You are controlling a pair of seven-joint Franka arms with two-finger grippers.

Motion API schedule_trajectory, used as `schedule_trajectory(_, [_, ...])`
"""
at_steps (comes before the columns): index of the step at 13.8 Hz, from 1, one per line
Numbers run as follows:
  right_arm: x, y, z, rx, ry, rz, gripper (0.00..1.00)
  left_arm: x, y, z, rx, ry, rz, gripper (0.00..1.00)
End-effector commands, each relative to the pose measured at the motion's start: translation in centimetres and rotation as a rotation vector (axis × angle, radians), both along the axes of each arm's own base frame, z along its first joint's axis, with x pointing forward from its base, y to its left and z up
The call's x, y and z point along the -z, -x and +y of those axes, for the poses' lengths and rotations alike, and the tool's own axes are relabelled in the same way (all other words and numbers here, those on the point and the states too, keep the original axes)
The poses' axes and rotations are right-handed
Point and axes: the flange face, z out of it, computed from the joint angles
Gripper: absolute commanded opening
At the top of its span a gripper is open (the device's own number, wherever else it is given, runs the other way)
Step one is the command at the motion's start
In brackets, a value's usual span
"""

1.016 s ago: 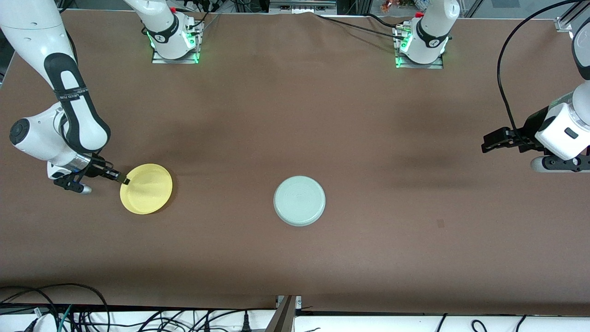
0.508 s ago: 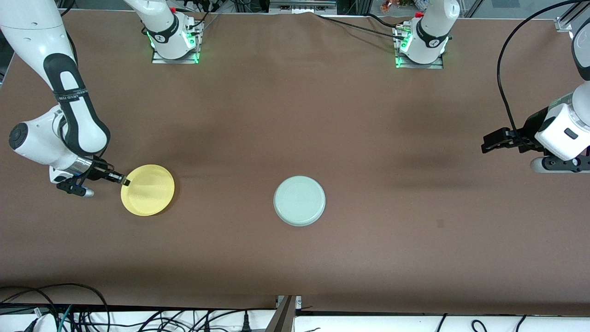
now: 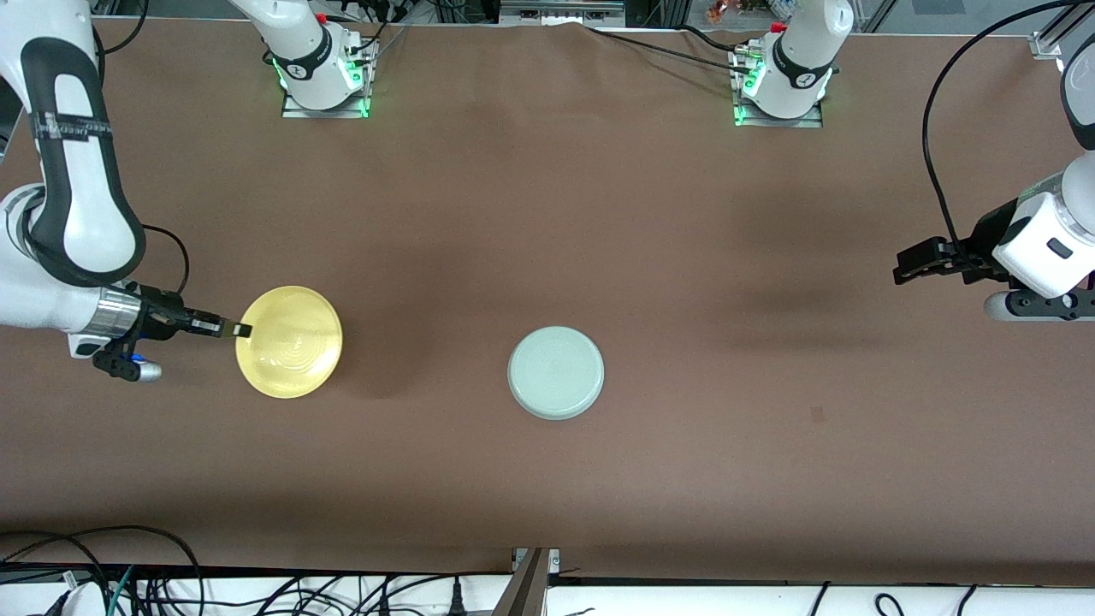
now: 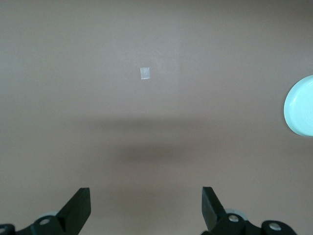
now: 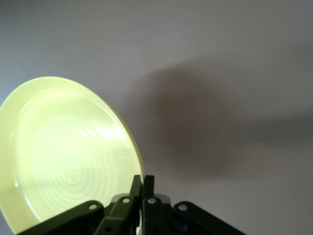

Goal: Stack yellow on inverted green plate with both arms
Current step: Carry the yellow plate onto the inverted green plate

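The yellow plate (image 3: 291,342) hangs tilted above the table near the right arm's end, its ringed face showing. My right gripper (image 3: 242,330) is shut on its rim; in the right wrist view the fingers (image 5: 143,182) pinch the edge of the yellow plate (image 5: 63,156). The green plate (image 3: 556,372) lies upside down at the table's middle, and its edge shows in the left wrist view (image 4: 301,105). My left gripper (image 3: 900,264) is open and empty, waiting in the air over the left arm's end of the table; its fingertips (image 4: 83,205) stand wide apart.
The brown table (image 3: 547,214) holds a small pale square mark (image 4: 145,73), also seen in the front view (image 3: 818,415). The arm bases (image 3: 323,77) stand along the edge farthest from the front camera. Cables (image 3: 128,582) lie along the nearest edge.
My right gripper has lifted the yellow plate off the table and tilted it up, moving it slightly toward the green plate. The left arm has not moved.
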Motion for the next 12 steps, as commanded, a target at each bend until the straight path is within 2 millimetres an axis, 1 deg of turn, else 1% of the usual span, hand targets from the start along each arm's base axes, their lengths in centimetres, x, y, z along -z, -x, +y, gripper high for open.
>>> schedule_trajectory(1, [0.2, -0.8, 10.0, -0.079, 0.018, 0.032, 0.00, -0.5, -0.3, 0.1, 0.004, -0.008, -0.010, 1.00])
schedule_trajectory(3, [1.8, -0.5, 18.0, -0.187, 0.033, 0.017, 0.00, -0.6, -0.3, 0.2, 0.002, -0.008, -0.011, 1.00])
schedule_trajectory(4, [2.4, -0.4, 20.8, -0.212, 0.046, -0.020, 0.00, -0.6, -0.3, 0.2, 0.002, -0.008, -0.011, 1.00])
schedule_trajectory(5, [3.0, -0.1, 24.1, -0.209, 0.061, -0.057, 0.00, -0.5, -0.3, 0.2, 0.002, -0.008, -0.010, 1.00])
schedule_trajectory(7, [4.6, 0.9, 29.2, -0.092, 0.096, -0.057, 0.00, -0.5, -0.4, 0.4, 0.001, -0.008, -0.010, 1.00])
schedule_trajectory(8, [5.8, 1.5, 31.3, -0.069, 0.107, -0.055, 0.00, -0.5, -0.4, 0.5, -0.001, -0.008, -0.010, 1.00])
schedule_trajectory(9, [6.7, 1.5, 32.5, -0.044, 0.111, -0.074, 0.00, -0.5, -0.4, 0.5, -0.001, -0.008, -0.010, 1.00])
schedule_trajectory(10, [7.3, 1.1, 33.4, -0.015, 0.114, -0.107, 0.00, -0.5, -0.4, 0.5, -0.001, -0.008, -0.010, 1.00])
schedule_trajectory(12, [8.7, 0.8, 36.4, 0.043, 0.114, -0.127, 0.00, -0.5, -0.4, 0.5, -0.001, -0.006, -0.010, 1.00])
